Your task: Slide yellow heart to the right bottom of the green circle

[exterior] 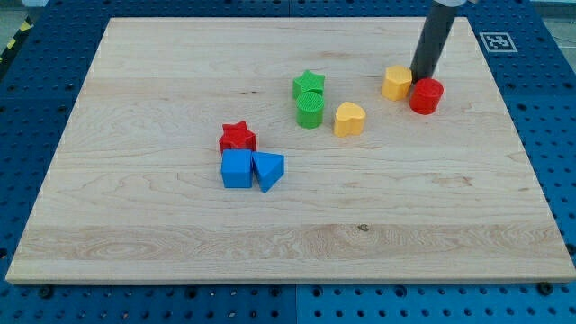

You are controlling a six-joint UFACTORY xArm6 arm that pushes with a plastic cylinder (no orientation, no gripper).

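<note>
The yellow heart (349, 118) lies on the wooden board just to the right of the green circle (310, 109), with a small gap between them. A green star (308, 85) touches the circle's top side. My tip (420, 77) is at the upper right, between a yellow hexagon-like block (397, 83) and a red round block (426, 95), close to both. The tip is well to the right of and above the yellow heart, not touching it.
A red star (238, 138), a blue cube (237, 168) and a blue triangle (268, 170) cluster left of centre. The board's right edge (531, 162) borders a blue perforated table. A fiducial tag (497, 41) sits at top right.
</note>
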